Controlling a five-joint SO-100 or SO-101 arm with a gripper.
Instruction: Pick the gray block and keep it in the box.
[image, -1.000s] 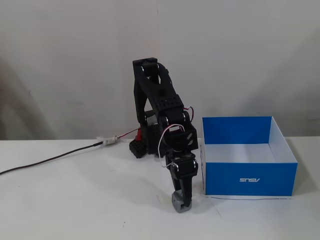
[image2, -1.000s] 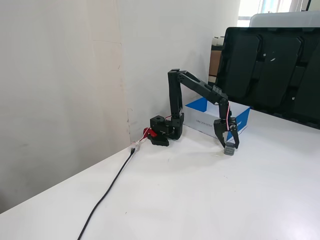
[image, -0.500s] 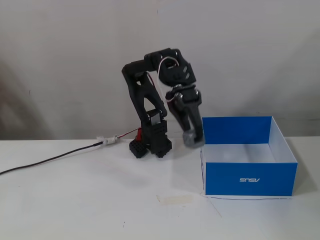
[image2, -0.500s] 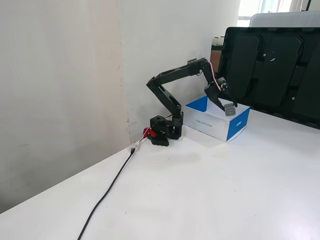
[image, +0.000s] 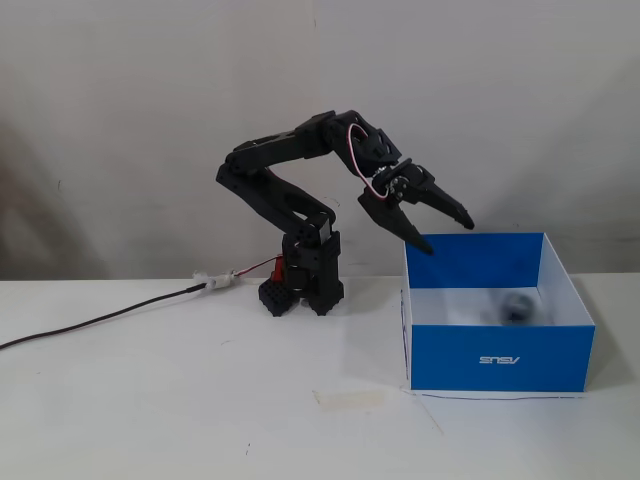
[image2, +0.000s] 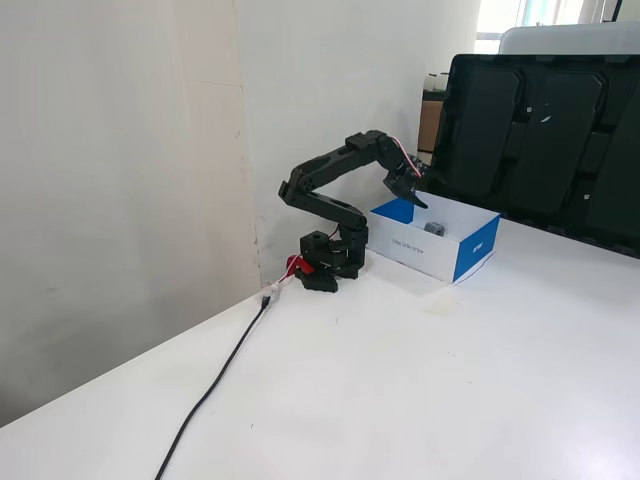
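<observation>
The gray block looks blurry inside the box, so it might bounce; the claw above the box's back corner gapes open, empty.

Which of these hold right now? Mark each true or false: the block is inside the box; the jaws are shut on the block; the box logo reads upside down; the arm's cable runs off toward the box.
1. The gray block lies inside the box. True, though it looks blurred.
2. The gripper is clamped on the block. False: its jaws are open and empty, above the box's rear corner.
3. In a fixed view, the box's white logo reads upside down. True.
4. The cable runs toward the box. False: it leads away, on the opposite side.
</observation>
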